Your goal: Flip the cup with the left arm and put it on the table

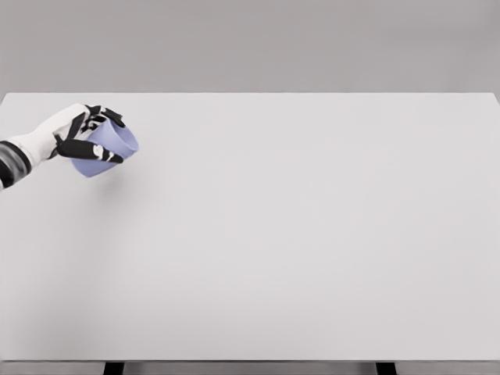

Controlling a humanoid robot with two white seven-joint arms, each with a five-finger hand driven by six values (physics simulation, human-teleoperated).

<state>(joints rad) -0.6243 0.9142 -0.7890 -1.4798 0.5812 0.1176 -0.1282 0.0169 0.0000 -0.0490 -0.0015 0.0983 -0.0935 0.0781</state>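
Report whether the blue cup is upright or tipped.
Tipped. The light blue plastic cup leans at a slant in the left hand, its sides angled, not vertical. Which end is open: cannot tell.

The small plastic cup (108, 150) is a plain periwinkle blue with no print or pattern, a little paler along its rim. The left hand (82, 133) around it has a white back and palm with black fingers (87, 149), and a small white mark shows on one finger. Its forearm is white, banded dark grey near the picture's edge. The broad flat table (297, 234) is a uniform pale grey-white, unpatterned. The wall behind is mid grey.
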